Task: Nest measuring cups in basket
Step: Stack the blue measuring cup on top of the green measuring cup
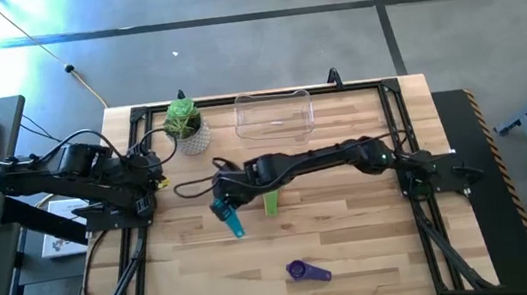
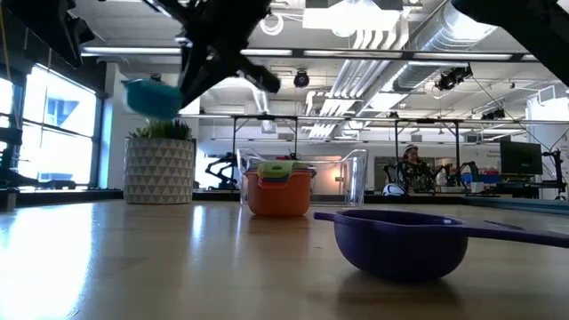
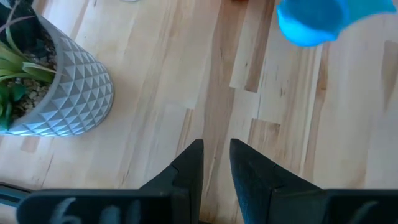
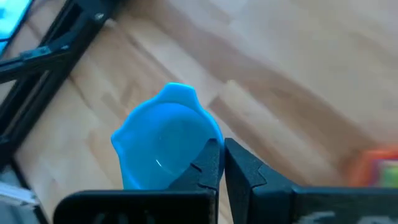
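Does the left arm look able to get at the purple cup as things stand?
Probably yes: the left end effector waits empty beside the plant pot, and bare table lies between it and the purple cup, though it's a far reach.

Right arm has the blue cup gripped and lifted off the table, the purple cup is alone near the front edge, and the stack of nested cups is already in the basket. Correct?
Not quite. In the high view the stack stands on the bare table in front of the basket, not in it. The rest holds: right gripper shut on the blue cup, purple cup alone.
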You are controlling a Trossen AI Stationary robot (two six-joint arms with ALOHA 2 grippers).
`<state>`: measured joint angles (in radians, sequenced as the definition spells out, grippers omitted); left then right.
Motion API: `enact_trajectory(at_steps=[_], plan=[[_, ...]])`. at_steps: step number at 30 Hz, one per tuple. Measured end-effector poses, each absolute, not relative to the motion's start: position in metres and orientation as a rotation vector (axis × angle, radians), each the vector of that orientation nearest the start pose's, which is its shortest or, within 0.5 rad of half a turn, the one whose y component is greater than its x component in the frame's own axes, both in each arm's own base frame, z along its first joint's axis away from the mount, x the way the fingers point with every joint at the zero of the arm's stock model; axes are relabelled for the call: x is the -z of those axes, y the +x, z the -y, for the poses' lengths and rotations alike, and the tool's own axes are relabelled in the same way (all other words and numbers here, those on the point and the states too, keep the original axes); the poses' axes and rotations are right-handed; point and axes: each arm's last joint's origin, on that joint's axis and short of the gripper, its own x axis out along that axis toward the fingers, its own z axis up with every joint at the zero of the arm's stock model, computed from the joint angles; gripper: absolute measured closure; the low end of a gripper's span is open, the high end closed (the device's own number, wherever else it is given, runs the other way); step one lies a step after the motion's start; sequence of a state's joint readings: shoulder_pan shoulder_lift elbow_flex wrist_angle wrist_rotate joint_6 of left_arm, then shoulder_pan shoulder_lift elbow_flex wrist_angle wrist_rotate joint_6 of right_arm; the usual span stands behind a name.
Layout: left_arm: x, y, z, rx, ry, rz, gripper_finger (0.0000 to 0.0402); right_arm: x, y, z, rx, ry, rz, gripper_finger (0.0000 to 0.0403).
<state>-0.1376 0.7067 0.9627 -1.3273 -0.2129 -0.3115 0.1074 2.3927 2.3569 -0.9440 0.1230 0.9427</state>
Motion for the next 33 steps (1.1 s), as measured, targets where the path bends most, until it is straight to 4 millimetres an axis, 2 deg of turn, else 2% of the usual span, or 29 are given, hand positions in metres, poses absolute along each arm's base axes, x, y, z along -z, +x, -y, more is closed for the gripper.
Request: enact_trajectory(at_steps=[7, 12, 17, 23, 28, 33], plan=[[-0.312, 0.089, 0.006, -0.237, -0.094, -1.008, 0.0332, -0.289, 0.489, -0.043, 0.577, 0.703, -0.844, 0.0403], [-0.315, 0.095, 0.006, -0.23, -0.093, -0.936, 0.0332, -0.306, 0.468, -0.036, 0.675, 0.655, -0.881, 0.0403], [-0.32, 0.103, 0.006, -0.236, -0.05, -0.863, 0.0332, -0.327, 0.444, -0.026, 0.787, 0.596, -0.899, 0.0403], [-0.319, 0.106, 0.005, -0.294, -0.029, -0.856, 0.0332, -0.345, 0.409, -0.017, 0.958, 0.53, -0.975, 0.0403], [-0.319, 0.108, 0.004, -0.345, 0.0, -0.853, 0.0332, -0.349, 0.398, -0.012, 0.991, 0.529, -0.954, 0.0403], [-0.318, 0.11, 0.003, -0.379, 0.02, -0.855, 0.0332, -0.328, 0.391, -0.01, 1.034, 0.56, -1.003, 0.0403]])
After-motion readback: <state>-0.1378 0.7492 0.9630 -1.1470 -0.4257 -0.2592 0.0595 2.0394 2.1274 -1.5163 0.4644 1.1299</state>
